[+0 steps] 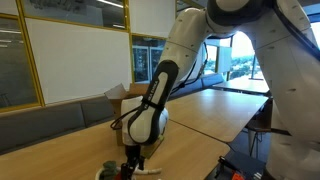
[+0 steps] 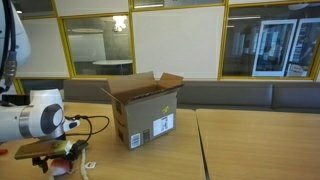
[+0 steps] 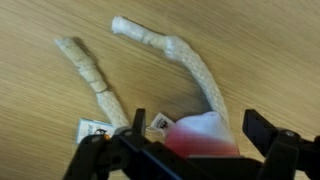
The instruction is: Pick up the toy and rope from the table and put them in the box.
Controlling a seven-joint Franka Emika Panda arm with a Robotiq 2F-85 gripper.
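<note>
In the wrist view, the cream rope (image 3: pixel 190 65) lies bent in a V on the table (image 3: pixel 40 110). The toy's red and whitish part (image 3: pixel 205 135), with small tags beside it, sits at the rope's bend. My gripper (image 3: pixel 180 152) is open, with one finger on either side of the toy and low over the table. In the exterior views, the gripper (image 1: pixel 133 156) (image 2: pixel 55 158) is down at the table beside the green and red toy (image 1: pixel 108 168) (image 2: pixel 66 150). The brown box (image 1: pixel 124 100) (image 2: pixel 146 112) stands open-topped a short way behind.
The long tan table (image 1: pixel 215 108) (image 2: pixel 255 145) has a seam line across it. A black cable (image 2: pixel 92 122) runs from my wrist towards the box. Benches and glass walls stand behind the table. A dark object (image 1: pixel 240 168) sits off the table's near edge.
</note>
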